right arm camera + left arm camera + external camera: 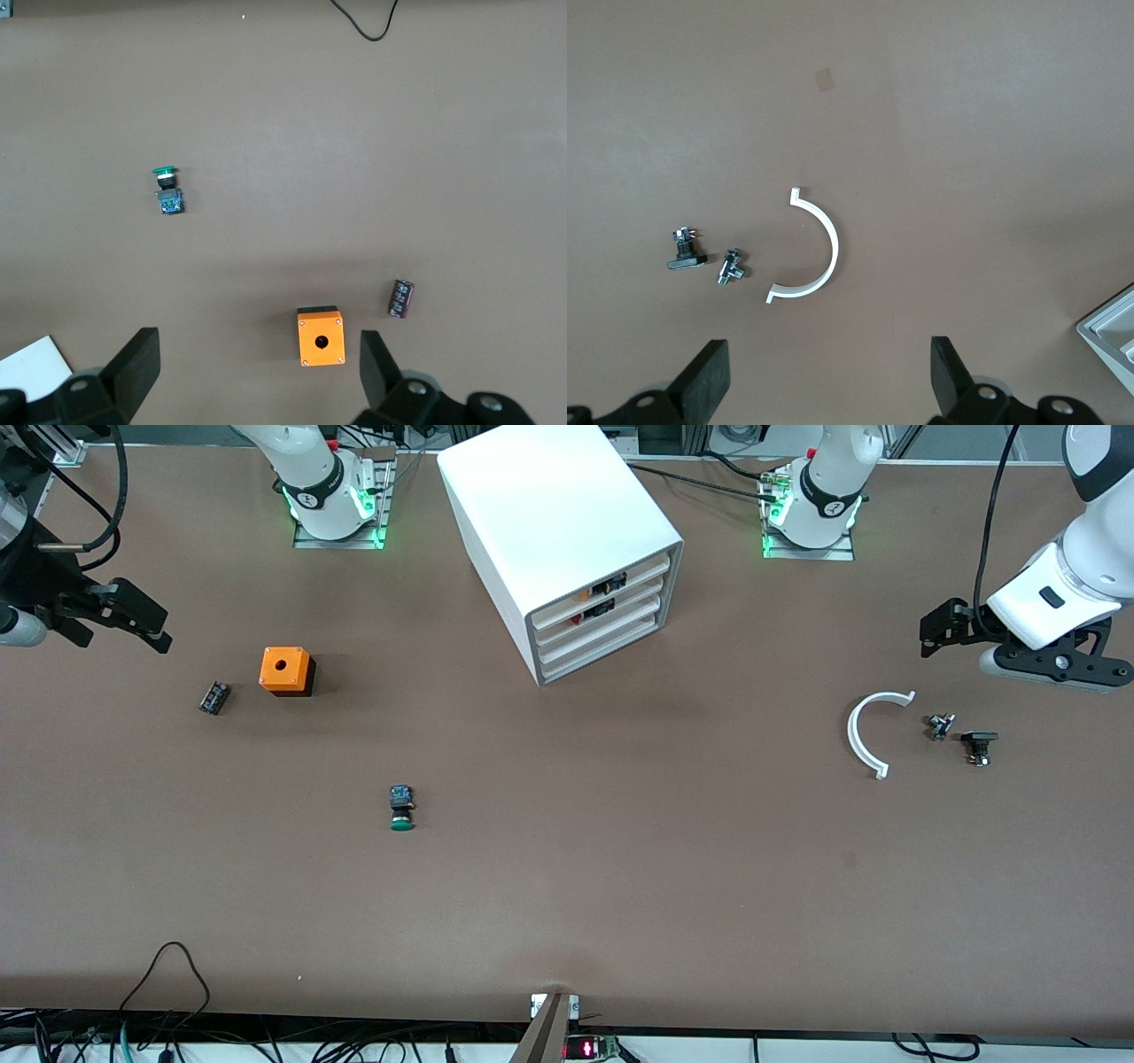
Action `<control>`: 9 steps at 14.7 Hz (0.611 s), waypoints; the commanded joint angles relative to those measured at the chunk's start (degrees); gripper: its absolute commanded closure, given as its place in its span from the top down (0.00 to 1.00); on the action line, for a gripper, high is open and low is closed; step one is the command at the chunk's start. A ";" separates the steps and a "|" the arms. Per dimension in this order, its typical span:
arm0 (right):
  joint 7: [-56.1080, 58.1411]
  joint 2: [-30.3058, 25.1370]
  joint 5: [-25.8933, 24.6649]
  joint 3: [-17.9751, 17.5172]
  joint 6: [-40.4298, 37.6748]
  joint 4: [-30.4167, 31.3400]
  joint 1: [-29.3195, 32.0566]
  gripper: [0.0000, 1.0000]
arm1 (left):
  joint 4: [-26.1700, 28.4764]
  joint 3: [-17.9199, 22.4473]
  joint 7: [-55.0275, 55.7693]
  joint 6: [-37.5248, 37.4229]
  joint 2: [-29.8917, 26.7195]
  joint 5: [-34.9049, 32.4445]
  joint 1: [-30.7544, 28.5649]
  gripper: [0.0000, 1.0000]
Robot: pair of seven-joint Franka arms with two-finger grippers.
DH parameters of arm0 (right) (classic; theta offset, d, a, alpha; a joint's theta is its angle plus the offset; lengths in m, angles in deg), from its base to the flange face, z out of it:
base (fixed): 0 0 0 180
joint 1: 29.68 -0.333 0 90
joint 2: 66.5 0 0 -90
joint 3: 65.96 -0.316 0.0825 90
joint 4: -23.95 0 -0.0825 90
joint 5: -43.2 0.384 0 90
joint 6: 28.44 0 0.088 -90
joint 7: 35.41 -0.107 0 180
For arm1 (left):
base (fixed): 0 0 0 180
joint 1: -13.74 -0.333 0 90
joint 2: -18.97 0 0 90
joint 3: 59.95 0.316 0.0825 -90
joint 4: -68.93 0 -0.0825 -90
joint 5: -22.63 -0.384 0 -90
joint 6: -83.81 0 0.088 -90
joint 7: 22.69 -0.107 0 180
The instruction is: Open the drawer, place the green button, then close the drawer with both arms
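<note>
The white grey-framed cabinet (567, 540) stands at the middle of the table, between the two arm bases. Its third drawer (602, 636) counting downward sits pushed in, flush with the others. The green-capped button (401, 808) lies on its side on the table, nearer the front camera than the cabinet; it also shows in the right wrist view (166, 190). My right gripper (133, 615) hangs open and empty over the right arm's end of the table (257, 376). My left gripper (939, 624) hangs open and empty over the left arm's end (830, 381).
An orange cube with a round hole (285, 670) and a small flat black part (214, 697) lie near the right gripper. A white curved piece (864, 735) and two small metal parts (940, 725) (979, 746) lie under the left gripper. Cables run along the table's front edge.
</note>
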 commanded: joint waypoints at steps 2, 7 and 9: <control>2.00 0.79 -0.59 -0.49 -0.75 -1.96 0.48 1.00 | -0.59 -0.25 -1.46 -1.49 -0.71 0.51 -0.28 1.00; 0.59 1.92 3.00 -0.58 -2.33 1.28 0.30 1.00 | -0.50 -0.34 -1.46 -1.67 -0.62 0.51 -0.28 1.00; 1.55 4.55 4.67 -0.85 -1.89 1.29 0.04 1.00 | -0.50 -0.34 -1.29 -2.54 0.08 1.03 0.33 1.00</control>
